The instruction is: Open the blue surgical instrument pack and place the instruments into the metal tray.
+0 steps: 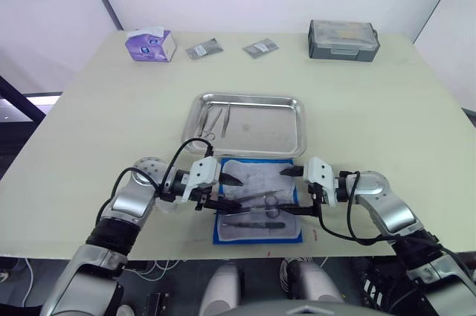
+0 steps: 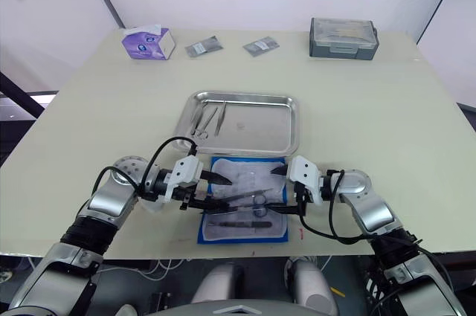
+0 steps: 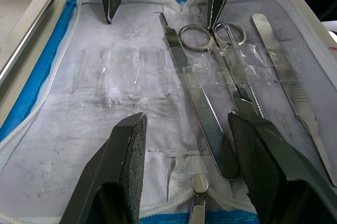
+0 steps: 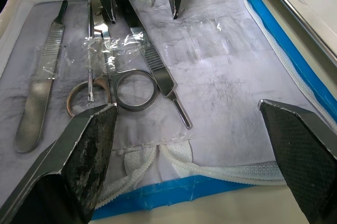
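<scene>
Left wrist view puts my open left gripper [image 3: 187, 166] right over the scissors [image 3: 221, 58], lengthwise to it (right gripper [image 1: 291, 172] open too), tray [image 1: 297, 111] beyond.

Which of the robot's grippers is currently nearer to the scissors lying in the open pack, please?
Left, by a slim margin. The left gripper hovers open beside the scissors, at their blade end; the right gripper hangs open slightly further off, at their rings.

metal tray [image 3: 31, 8]: cut off by left wrist view's edge | instruments in tray [image 1: 216, 121]: too small to identify | foil packets [image 1: 204, 49]: print unreadable
</scene>
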